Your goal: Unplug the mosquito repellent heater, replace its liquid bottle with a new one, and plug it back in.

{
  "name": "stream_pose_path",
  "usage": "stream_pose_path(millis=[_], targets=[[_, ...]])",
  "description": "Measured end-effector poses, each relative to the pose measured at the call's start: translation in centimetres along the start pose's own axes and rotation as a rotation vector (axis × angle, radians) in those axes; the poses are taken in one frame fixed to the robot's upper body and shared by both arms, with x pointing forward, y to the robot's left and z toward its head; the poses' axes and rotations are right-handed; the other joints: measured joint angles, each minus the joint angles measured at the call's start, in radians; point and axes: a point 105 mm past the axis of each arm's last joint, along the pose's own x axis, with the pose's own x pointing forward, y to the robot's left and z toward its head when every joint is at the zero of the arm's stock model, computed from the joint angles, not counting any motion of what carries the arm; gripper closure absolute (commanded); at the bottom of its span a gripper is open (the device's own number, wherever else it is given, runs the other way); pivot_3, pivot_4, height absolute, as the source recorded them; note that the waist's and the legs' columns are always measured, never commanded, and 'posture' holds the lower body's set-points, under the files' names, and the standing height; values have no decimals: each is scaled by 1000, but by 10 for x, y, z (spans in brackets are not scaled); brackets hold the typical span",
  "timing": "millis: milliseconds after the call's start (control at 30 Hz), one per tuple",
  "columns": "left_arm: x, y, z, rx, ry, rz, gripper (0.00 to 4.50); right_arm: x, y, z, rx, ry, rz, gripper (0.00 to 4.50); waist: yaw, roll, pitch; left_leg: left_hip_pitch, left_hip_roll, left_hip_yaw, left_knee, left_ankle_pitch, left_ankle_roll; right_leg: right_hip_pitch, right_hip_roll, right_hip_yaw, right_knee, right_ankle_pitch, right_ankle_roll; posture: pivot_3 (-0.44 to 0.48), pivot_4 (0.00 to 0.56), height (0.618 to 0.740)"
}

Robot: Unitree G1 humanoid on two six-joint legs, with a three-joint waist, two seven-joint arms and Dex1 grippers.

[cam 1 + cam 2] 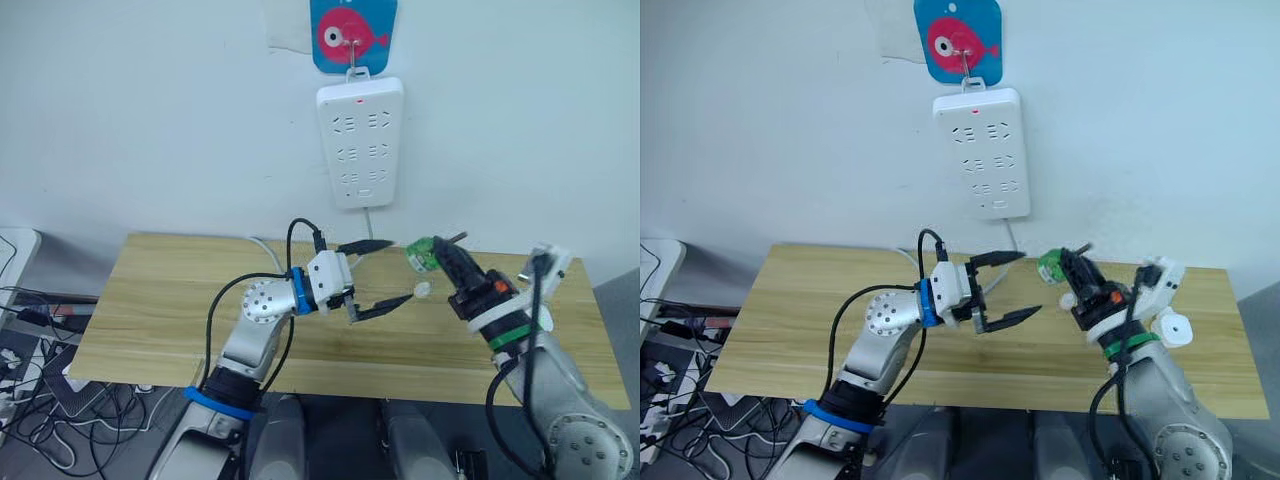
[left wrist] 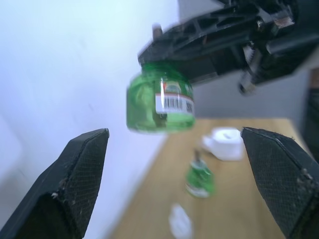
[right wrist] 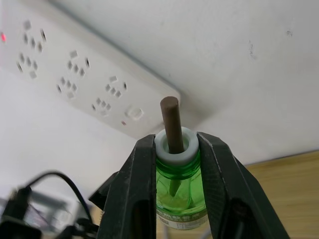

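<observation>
Below the white wall-hung power strip (image 1: 360, 142), the right end effector (image 3: 174, 164) clamps a small green liquid bottle (image 3: 178, 191) by its white neck, brown wick trailing, long axis across the fingers, apparently presenting it. The left end effector (image 1: 383, 277) moves wide open. The white rounded heater (image 2: 223, 143) rests on the wooden table (image 1: 160, 310).

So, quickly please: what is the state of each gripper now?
Left gripper: open, holding nothing.
Right gripper: shut on the small green transparent liquid bottle with a brown wick, gripped at its white neck.
</observation>
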Motion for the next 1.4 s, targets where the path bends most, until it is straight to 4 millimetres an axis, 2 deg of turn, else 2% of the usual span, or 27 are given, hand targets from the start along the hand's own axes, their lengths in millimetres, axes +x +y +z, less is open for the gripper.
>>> stream_pose_path(millis=[167,267,633,733,900,933,1300,1400], targets=[[7,1,3,132,-31,55,0,-2,5,2,191,12,-18,3683,-3,0,0,0,-1,0,0,0,0,0,0,0,1,0,0,94,269,740],[12,1,3,162,-42,63,0,-2,6,4,243,19,-25,3683,-5,0,0,0,-1,0,0,0,0,0,0,0,1,0,0,94,271,740],[21,9,8,200,-87,84,0,0,10,0,299,51,-25,3683,-11,0,0,0,-1,0,0,0,0,0,0,0,1,0,0,92,271,740],[22,7,8,196,-94,76,586,0,10,-1,297,56,-26,3683,-12,0,0,0,-1,0,0,0,0,0,0,0,2,0,0,90,271,740],[24,1,10,198,-113,47,2149,1,11,-1,308,49,-26,3683,-12,0,0,0,-1,0,0,0,0,0,0,0,2,0,0,89,272,740],[23,1,9,199,-112,45,2272,1,11,-1,306,51,-26,3683,-12,0,0,0,-1,0,0,0,0,0,0,0,2,0,0,89,272,740],[22,1,9,190,-115,45,2272,1,12,-2,288,65,-25,3683,-13,0,0,0,-1,0,0,0,0,0,0,0,2,0,0,89,274,740],[23,1,8,164,-109,45,2272,1,11,-2,267,76,-29,2685,-13,0,0,0,0,0,0,0,0,0,0,0,2,0,0,89,274,740]])
